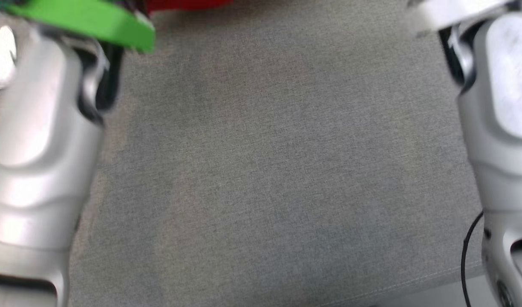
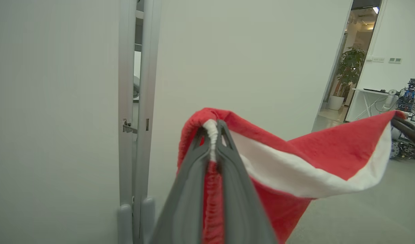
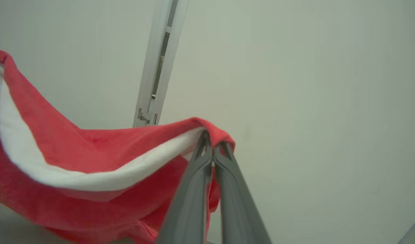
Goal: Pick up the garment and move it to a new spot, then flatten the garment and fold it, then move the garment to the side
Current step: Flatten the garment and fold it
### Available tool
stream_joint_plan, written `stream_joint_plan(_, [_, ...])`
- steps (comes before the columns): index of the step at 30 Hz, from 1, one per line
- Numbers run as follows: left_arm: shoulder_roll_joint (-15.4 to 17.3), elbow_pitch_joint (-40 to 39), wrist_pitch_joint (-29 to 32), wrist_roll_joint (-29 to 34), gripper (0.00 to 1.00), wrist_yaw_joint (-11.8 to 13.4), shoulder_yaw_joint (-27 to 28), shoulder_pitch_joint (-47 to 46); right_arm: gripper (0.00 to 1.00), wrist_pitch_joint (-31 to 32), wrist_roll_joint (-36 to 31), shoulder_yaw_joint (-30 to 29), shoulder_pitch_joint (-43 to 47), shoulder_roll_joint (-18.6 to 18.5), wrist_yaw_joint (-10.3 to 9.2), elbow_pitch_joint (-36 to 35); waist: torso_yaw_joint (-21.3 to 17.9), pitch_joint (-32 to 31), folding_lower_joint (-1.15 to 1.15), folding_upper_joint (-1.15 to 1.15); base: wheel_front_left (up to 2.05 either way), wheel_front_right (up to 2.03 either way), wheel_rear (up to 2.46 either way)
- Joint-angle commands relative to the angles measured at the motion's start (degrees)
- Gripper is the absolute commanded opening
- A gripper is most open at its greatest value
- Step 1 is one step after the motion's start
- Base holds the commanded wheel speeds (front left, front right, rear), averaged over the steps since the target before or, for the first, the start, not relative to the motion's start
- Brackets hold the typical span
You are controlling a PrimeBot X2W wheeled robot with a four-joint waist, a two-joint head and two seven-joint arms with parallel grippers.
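Red fleece garment with white band (image 2: 329,159) held aloft, slung between both hands, probably to be opened out for flattening. Left hand (image 2: 212,130) clenched on white-trimmed edge; right hand (image 3: 214,145) clenched on opposite corner. Grey cloth-covered counter (image 1: 261,170) seen below — probable landing spot.

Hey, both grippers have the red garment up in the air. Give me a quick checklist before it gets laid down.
1. Left gripper shut on the garment edge: ok.
2. Right gripper shut on the edge: ok.
3. Edge taut between the grippers: not ok, it sags.
4. Grey surface ahead in the head view: ok.
5. Garment's lower part off the surface: cannot tell.
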Motion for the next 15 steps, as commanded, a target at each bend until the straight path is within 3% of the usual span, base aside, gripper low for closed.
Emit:
stream_joint_plan(1, [0.2, 0.0, -0.6, -1.2, 0.0, -0.1, -0.9, 2.4, 0.0, -0.4, 0.7, 0.1, 2.5, -0.2, -0.08, -0.1, 0.3, 0.2, -0.02, 0.0, 0.0, 0.0, 0.0])
stream_joint_plan(6, [-1.1, -3.6, -1.3, -3.7, 0.0, -0.1, -0.6, 12.8, 0.0, -0.5, 2.3, 0.3, 12.9, -1.5, -0.08, -3.7, 1.5, -1.3, -0.02, 0.0, 0.0, 0.0, 0.0])
stream_joint_plan(15, [-3.2, -15.8, -1.2, -0.8, 0.0, -0.2, 1.7, 35.1, 0.0, -0.6, 4.3, -0.6, 33.4, -0.8, -0.08, -15.0, 1.8, -7.6, -0.02, 0.0, 0.0, 0.0, 0.0])
